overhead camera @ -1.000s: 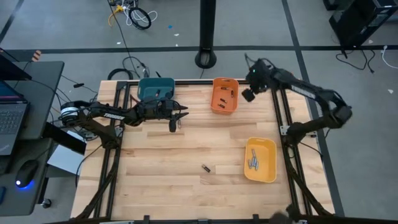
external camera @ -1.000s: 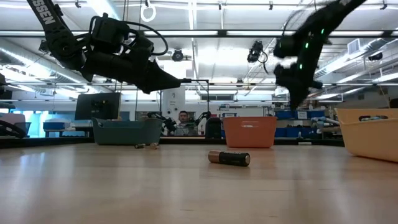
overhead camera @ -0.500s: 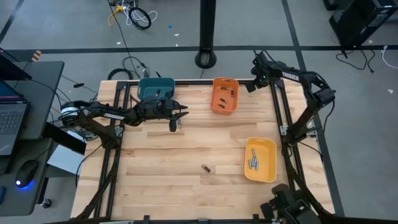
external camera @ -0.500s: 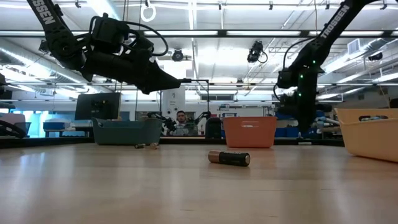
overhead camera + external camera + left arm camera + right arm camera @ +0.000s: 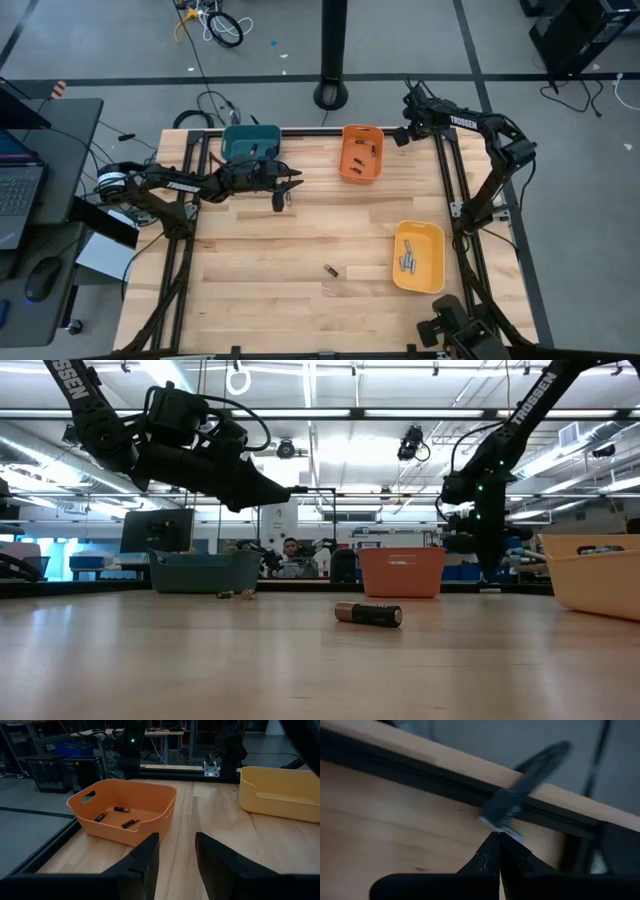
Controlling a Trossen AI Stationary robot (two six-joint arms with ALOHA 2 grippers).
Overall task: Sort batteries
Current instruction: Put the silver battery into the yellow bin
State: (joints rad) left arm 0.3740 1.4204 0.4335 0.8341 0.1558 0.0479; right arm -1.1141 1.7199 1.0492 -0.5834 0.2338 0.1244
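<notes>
Table under me. Three bins: teal, orange and yellow, batteries inside. My left claw spread, empty, beside teal bin. Right claw pressed together at far edge. One battery loose mid-table.

Two dark, jointed arms with white "TROSSEN" lettering, looped black cables, a green indicator light, and tapered black fingers.

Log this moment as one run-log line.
left gripper: open, empty, near teal bin | right gripper: shut, empty, far edge | loose battery: on table | phase: between picks
</notes>
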